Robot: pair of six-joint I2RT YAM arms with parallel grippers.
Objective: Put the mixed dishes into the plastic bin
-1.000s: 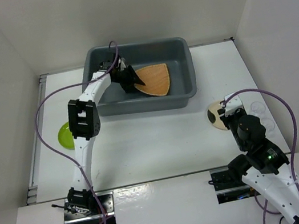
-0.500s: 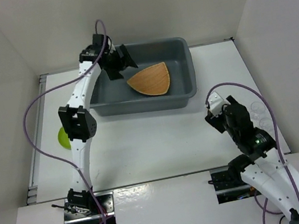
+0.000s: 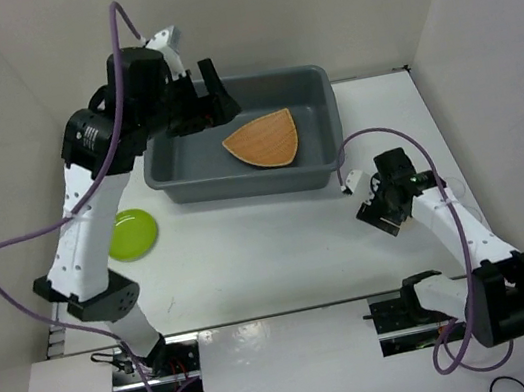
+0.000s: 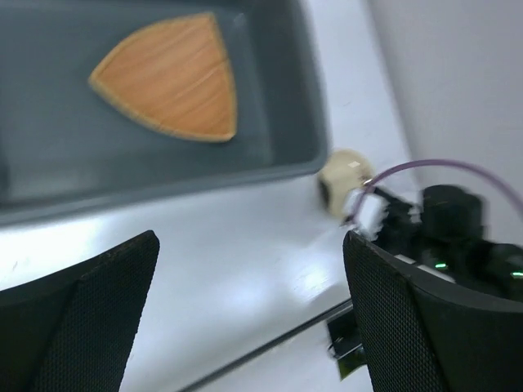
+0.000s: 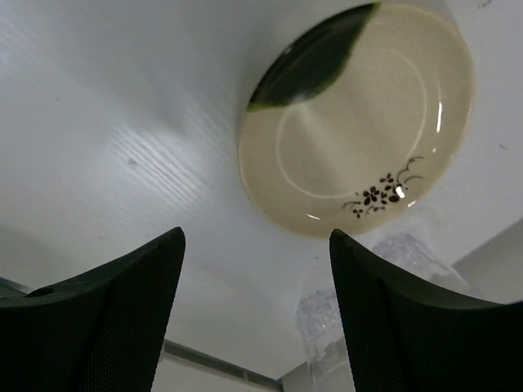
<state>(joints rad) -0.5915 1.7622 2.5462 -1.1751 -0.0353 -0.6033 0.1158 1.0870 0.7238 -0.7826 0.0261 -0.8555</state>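
The tan woven plate lies flat in the dark grey plastic bin; it also shows in the left wrist view. My left gripper is open and empty, raised above the bin's back left corner. The lime-green plate lies on the table left of the bin. My right gripper is open and empty, just above the cream dish, which it hides in the top view. Two clear cups stand beside the dish. The left wrist view shows the bin's rim and the dish.
White walls close in the table at the left, back and right. The left arm's purple cable loops out over the left side. The right arm stands right of the bin's near right corner.
My left arm has lifted up and back out of the bin, leaving the tan plate lying inside. My right arm has swung round, its gripper now over the cream dish.
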